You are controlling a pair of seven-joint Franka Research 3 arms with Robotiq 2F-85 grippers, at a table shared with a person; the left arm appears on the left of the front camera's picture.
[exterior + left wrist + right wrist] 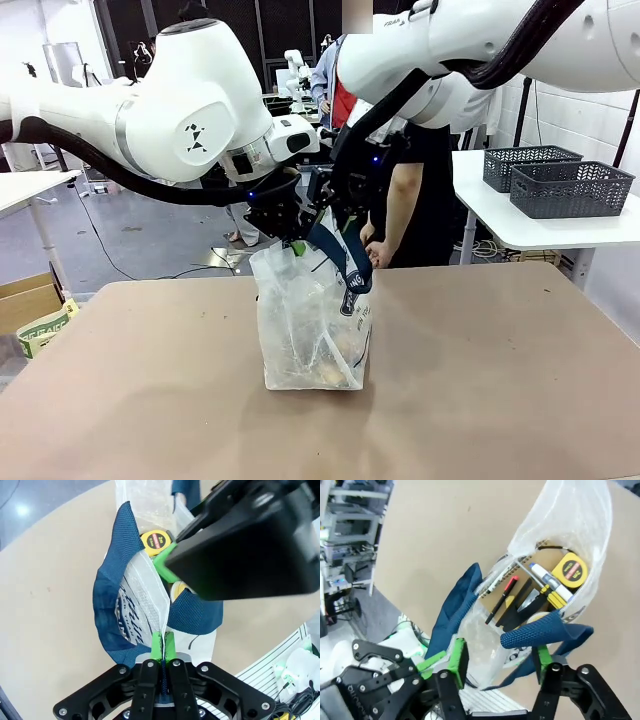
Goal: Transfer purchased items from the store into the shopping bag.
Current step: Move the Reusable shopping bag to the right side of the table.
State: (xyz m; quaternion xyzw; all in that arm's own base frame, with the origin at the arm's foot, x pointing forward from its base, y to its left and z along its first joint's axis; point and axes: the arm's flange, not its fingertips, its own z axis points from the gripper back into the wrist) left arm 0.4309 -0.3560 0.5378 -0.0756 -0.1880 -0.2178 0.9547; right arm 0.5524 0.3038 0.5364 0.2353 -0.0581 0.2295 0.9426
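Front view: the shopping bag (312, 325) stands on the table (500, 380) directly below my left gripper (291, 243) and right gripper (338, 228), both at its mouth. Left wrist view: my left gripper (163, 645) has its pads pressed together on the bag's clear rim and a blue handle (107, 610), with a yellow tape measure (156, 541) just beyond. Right wrist view: my right gripper (497, 661) is spread, the rim and a blue handle (545, 630) between its fingers, and past them, inside, lie the tape measure (572, 570), a notebook (520, 587), a red-capped pen (502, 599) and a marker (547, 580).
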